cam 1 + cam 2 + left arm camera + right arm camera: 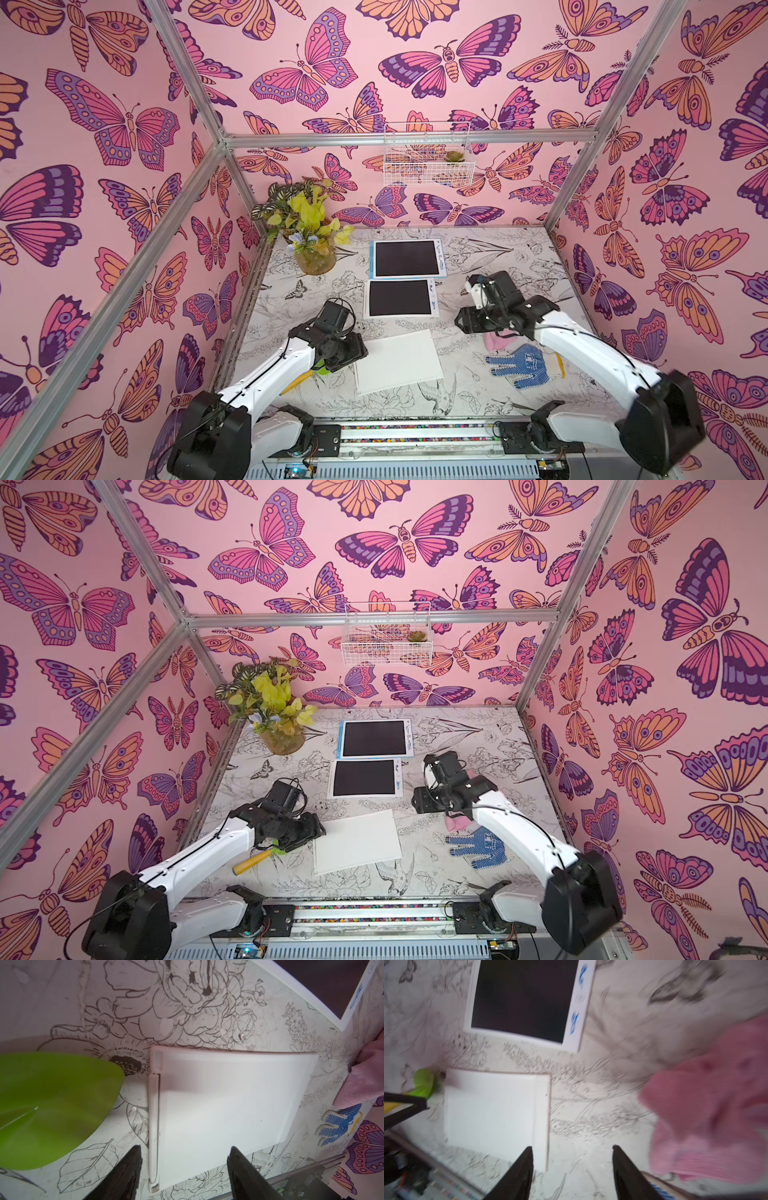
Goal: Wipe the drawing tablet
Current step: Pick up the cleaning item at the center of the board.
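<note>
Two drawing tablets with black screens lie at the back centre, one (406,258) blue-trimmed and one (400,298) white-framed. A third white tablet (397,360) lies face down nearer the front, its stylus (154,1126) clipped along one edge. A crumpled pink cloth (498,340) lies on the table under my right arm, free of any grip. My right gripper (572,1147) is open over bare table between the white tablet (492,1109) and the cloth (708,1105). My left gripper (184,1148) is open and empty, its fingers straddling the white tablet's left edge.
A blue-dotted work glove (519,365) lies just in front of the cloth. A green-headed tool with a yellow handle (253,860) lies under my left arm. A plant in a glass vase (311,241) stands at the back left. A wire basket (428,160) hangs on the back wall.
</note>
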{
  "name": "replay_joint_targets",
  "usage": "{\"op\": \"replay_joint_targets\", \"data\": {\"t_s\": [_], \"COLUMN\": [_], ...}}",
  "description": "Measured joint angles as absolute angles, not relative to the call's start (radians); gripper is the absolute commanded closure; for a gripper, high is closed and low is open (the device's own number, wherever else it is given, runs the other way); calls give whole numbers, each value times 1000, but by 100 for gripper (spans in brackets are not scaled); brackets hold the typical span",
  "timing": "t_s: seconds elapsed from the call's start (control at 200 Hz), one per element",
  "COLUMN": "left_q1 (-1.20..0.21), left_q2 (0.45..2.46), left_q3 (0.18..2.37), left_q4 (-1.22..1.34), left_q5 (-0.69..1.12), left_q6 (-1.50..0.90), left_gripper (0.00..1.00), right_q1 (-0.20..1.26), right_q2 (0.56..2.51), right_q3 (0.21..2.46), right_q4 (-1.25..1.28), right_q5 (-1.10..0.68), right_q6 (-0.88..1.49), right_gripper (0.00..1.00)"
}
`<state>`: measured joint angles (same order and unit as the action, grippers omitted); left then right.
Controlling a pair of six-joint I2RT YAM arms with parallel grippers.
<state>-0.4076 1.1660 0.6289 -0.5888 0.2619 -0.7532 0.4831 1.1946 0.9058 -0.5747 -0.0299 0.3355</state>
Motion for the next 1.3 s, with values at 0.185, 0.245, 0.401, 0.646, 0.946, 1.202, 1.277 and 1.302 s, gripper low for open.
{"op": "replay_joint_targets", "data": {"t_s": [0.185, 0.245, 0.401, 0.646, 0.946, 1.202, 1.277, 1.302], "left_q1": [-420, -420, -420, -420, -420, -420, -420, -420], "left_q2": [1166, 1166, 1166, 1167, 1166, 1126, 1110, 1105], "left_q3": [637, 643, 657, 669, 669, 664, 661, 660], "left_q4": [-577, -576, -574, -572, -572, -573, -575, -576], "left_q5": [265, 266, 273, 304, 336, 344, 344, 344], "left_q6": [-752, -752, -749, -740, -740, -741, -743, -744], "left_gripper": [32, 32, 32, 32, 33, 33, 34, 34], "right_q1": [449, 442, 441, 436, 301, 270, 260, 253], "right_q2": [1266, 1376, 1597, 1771, 1943, 2074, 2084, 2084], "right_q3": [975, 1050, 1211, 1285, 1379, 1507, 1518, 1518], "right_q4": [-616, -688, -851, -1023, -1040, -1033, -1040, -1039], "right_q5": [253, 297, 346, 363, 342, 255, 212, 195], "right_q6": [186, 142, 80, 78, 39, 4, 0, 0], "right_gripper": [13, 10, 3, 2, 12, 38, 51, 57]}}
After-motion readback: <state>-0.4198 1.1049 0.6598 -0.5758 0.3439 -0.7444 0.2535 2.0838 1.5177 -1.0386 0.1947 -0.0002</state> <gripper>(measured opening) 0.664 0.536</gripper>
